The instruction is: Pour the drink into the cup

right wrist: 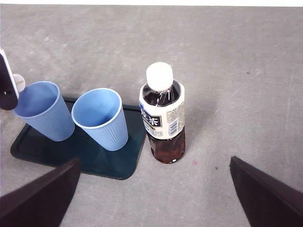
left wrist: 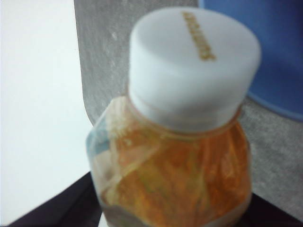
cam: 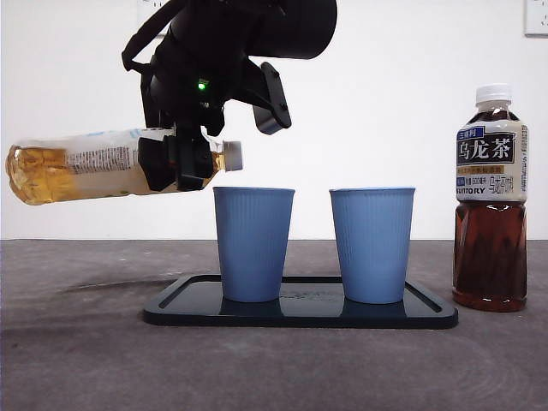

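The amber tea bottle [cam: 86, 167] lies almost horizontal in the air, its white cap [cam: 232, 156] just above and beside the rim of the nearer blue cup [cam: 253, 244], so the mouth is placed where a stream would fall into that cup once tipped further. The left hand [cam: 184, 163] is clenched on the bottle near its neck, a grip that keeps the pouring end steady and lets the long body swing out away from the cups. The cap looks to be on, as the left wrist view also shows [left wrist: 191, 66], so no liquid can leave yet; the tea pools along the lower side and toward the base. A second blue cup [cam: 372, 244] stands just beside the first, both upright on a black tray [cam: 300, 312] that would catch spills and keeps them in a fixed row on the bench [cam: 77, 360]. A dark oolong tea bottle [cam: 491, 197] stands upright on the bench beside the tray, apart from the cups, capped and untouched. The right hand [right wrist: 151, 198] hangs off to the side of that bottle, released and spread wide, waiting clear of the pouring path. I judge the pouring motion already under way.
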`<action>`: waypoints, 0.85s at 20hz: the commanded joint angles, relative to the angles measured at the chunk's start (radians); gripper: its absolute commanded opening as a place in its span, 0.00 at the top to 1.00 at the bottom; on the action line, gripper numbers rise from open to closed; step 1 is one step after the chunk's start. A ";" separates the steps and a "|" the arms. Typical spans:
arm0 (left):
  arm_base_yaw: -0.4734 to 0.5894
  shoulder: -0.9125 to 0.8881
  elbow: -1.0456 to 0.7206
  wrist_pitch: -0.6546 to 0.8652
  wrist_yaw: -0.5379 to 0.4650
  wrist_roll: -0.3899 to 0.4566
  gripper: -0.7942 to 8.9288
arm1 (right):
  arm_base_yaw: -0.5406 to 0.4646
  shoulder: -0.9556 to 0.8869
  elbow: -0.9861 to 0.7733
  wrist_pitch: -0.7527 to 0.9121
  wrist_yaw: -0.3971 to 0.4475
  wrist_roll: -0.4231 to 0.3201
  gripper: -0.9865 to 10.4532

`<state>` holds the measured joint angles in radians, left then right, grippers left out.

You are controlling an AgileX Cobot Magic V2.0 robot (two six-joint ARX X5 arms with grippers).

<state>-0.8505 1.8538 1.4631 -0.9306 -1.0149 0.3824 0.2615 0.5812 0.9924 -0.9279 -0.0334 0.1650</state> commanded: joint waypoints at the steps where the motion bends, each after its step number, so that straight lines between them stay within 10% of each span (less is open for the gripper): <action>1: -0.012 -0.040 0.031 -0.001 -0.001 -0.077 0.68 | 0.004 0.005 0.016 0.005 -0.001 0.010 0.47; 17: 0.280 -0.587 -0.063 0.220 0.704 -0.405 0.68 | 0.005 0.005 0.016 0.011 -0.112 -0.024 0.47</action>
<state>-0.5606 1.2606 1.3823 -0.7361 -0.3145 -0.0109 0.2615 0.5812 0.9924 -0.9276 -0.1436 0.1547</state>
